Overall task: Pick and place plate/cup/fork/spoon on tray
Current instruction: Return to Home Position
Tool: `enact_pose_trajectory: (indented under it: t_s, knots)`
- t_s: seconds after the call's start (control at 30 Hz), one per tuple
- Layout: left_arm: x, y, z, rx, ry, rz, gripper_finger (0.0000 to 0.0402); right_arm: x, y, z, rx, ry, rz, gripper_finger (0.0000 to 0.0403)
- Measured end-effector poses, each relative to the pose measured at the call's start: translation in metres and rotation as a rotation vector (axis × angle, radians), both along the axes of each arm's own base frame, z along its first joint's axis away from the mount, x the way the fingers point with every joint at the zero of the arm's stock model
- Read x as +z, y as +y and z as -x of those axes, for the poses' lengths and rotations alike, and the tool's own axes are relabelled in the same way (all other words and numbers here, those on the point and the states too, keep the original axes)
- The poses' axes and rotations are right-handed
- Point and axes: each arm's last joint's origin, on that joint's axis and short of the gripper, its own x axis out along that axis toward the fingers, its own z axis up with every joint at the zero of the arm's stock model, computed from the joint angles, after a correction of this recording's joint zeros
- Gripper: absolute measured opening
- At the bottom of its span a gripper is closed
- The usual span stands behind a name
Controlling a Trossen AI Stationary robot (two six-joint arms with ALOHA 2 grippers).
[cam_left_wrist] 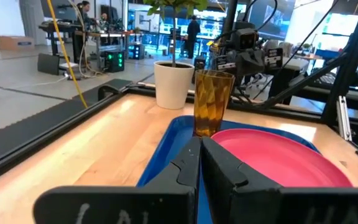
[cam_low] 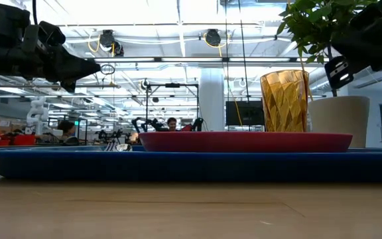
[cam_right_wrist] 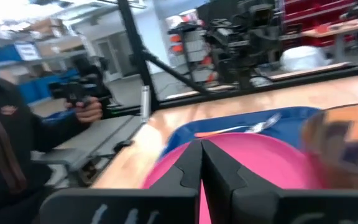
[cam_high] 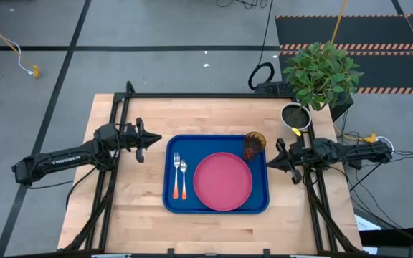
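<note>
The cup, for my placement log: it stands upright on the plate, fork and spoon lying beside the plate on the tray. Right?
No. The high view shows the cup upright on the tray itself, in a corner beside the plate, not on it. The fork and spoon do lie beside the plate.

Left arm (cam_high: pixel 63 159): white capitals along its long link, high view, read "TROSSEN".
Left gripper (cam_left_wrist: pixel 199 144): pale strokes on the dark housing behind the fingers, left wrist view; illegible.
Right gripper (cam_right_wrist: pixel 202 146): similar pale strokes on its housing, right wrist view; illegible.
Nothing else legible.
</note>
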Motion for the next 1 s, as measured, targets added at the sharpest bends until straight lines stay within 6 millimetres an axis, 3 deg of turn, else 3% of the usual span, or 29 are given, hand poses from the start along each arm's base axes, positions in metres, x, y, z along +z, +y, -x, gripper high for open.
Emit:
enact_pose_trajectory:
  t_s: [0.63,1.0]
  knots:
    - [-0.0095,0.0021,0.0007,0.079,0.094,0.02,0.0017,-0.0034,-0.0038,-0.0009,-0.127,0.021,0.084,0.0]
    - [-0.0015,0.0009,-0.0006,0.14,0.012,0.016,0.0015,-0.0033,-0.0038,-0.001,-0.128,0.021,0.081,0.0]
